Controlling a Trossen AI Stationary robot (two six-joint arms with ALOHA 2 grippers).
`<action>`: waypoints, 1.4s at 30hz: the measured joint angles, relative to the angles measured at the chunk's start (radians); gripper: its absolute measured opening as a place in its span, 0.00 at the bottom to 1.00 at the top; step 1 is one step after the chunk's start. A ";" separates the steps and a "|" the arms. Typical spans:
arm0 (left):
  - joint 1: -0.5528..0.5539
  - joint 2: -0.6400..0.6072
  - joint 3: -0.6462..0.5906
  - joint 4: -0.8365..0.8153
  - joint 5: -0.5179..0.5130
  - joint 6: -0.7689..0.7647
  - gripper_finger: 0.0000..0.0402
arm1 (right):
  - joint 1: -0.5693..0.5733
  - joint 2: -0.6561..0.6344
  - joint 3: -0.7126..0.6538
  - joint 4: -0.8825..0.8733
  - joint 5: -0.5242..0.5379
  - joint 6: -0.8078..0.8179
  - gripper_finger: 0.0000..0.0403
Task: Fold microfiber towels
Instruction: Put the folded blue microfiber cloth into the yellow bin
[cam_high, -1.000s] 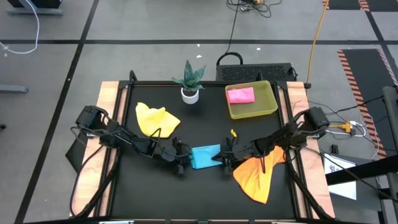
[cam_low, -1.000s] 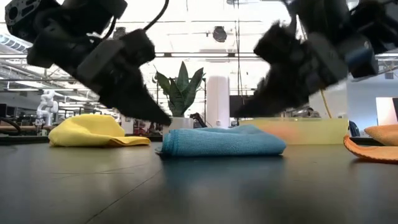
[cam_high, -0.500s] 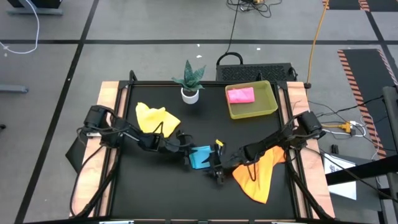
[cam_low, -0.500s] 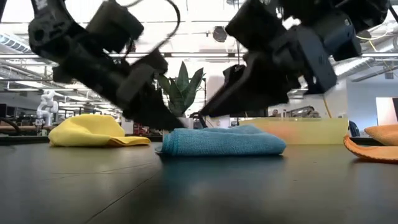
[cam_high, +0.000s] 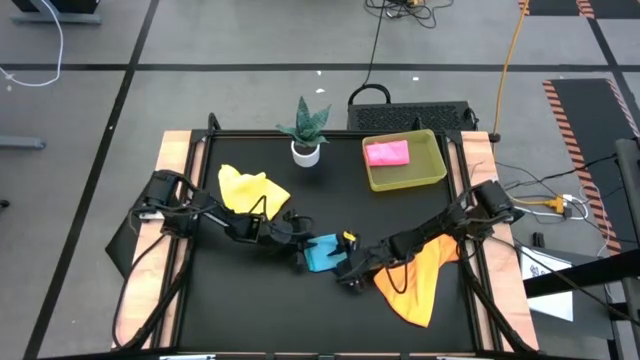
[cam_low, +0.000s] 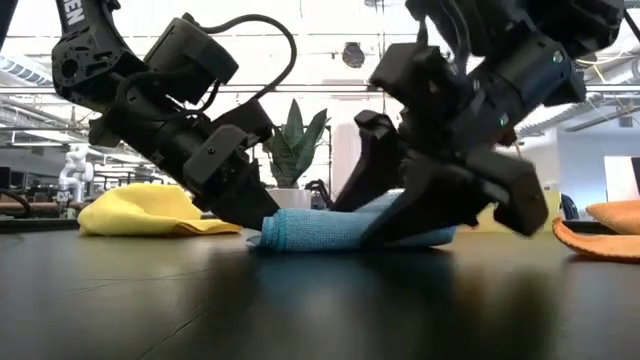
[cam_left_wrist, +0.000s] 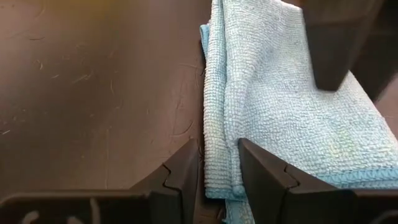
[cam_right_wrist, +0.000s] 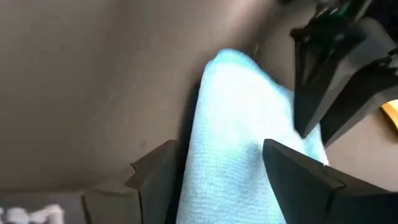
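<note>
Blue towel (cam_high: 322, 252) sits folded flat on the dark surface (cam_high: 250, 310), caught between the two pincers at the middle. It's a soft, light, nubby cloth: it will drape and sag the moment it's lifted, so the firm stacked edge is the place to take it, not the loose middle. Left pincer (cam_left_wrist: 219, 165) has its fingers straddling exactly that layered edge, one finger to each side, closed in on it, though whether they truly bite the cloth is hard to say. Right pincer (cam_right_wrist: 217, 165) comes in from the opposite side, fingers spread wide, with the towel running between them and not gripped. Yellow towel (cam_high: 250, 190) lies crumpled behind the left pincer, orange towel (cam_high: 415, 285) under the right arm, partly hidden by it. Pink towel (cam_high: 387, 152) rests in the tray (cam_high: 425, 178), well apart. From table height the right pincer masks part of the towel; how many layers it has can't be counted.
</note>
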 joint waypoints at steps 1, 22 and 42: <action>0.002 0.000 0.000 -0.004 0.001 0.000 0.29 | 0.000 0.013 0.000 0.006 0.000 -0.010 0.56; -0.012 -0.079 -0.005 -0.081 0.003 0.043 0.29 | 0.005 0.056 0.000 0.064 0.049 -0.015 0.03; -0.137 -0.233 -0.003 -0.342 -0.193 0.037 0.29 | -0.339 -0.769 -0.003 -0.790 0.152 -0.052 0.01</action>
